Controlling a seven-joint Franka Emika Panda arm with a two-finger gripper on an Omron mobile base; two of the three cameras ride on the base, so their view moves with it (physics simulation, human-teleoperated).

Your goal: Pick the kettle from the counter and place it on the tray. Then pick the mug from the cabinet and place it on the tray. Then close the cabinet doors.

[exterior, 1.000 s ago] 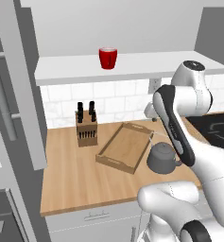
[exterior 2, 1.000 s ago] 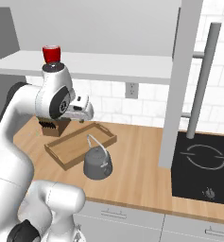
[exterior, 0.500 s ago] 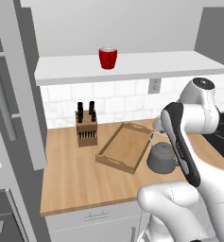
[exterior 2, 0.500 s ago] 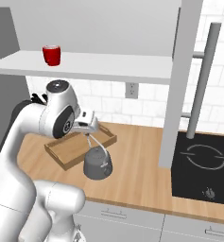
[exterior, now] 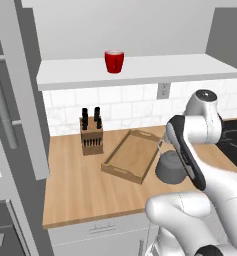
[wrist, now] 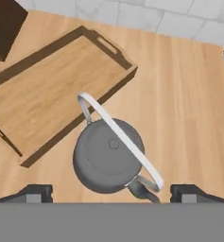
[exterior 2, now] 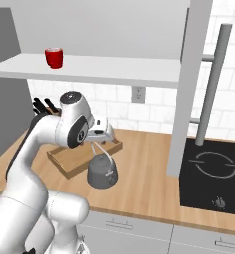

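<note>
While rising from the lower right of the left base view, reaching the two-finger gripper [exterior: 162, 146] down over the squat dark grey metal kettle [exterior: 170, 169], with the fingers themselves hidden behind the forearm here. Sitting directly under the hand on the light wooden butcher-block counter [exterior: 85, 192]. Lying just beside the kettle, off to the hand's left, the rectangular light wooden tray with raised sides [exterior: 133, 155], with nothing in it. Standing beyond the tray, a wooden knife block with dark handles [exterior: 91, 134]. Resting well above the hand, on the white shelf of the light grey wall cabinet [exterior: 140, 72], the small bright red mug [exterior: 114, 61]. Hanging open at the far left, a flat grey cabinet door [exterior: 17, 85].

Seen from the right base view, hovering just above the kettle's [exterior 2: 102, 172] thin arched wire handle, gripper [exterior 2: 100, 140] pointing down, jaws too small to judge. Lying behind and beside the kettle, the tray [exterior 2: 69, 160]. Sitting far above the hand, the mug [exterior 2: 54, 57]. Hanging open to the right, the other door with its long bar handle [exterior 2: 212, 85], above a black cooktop [exterior 2: 213, 175].

Looking straight down in the hand view, showing both dark fingertips [wrist: 33, 193] spread wide apart at the bottom corners, gripping nothing. Sitting between and just ahead of them, the kettle [wrist: 108, 157], its pale handle arching diagonally across the lid. Lying farther ahead and to the left, the tray [wrist: 23, 106].
</note>
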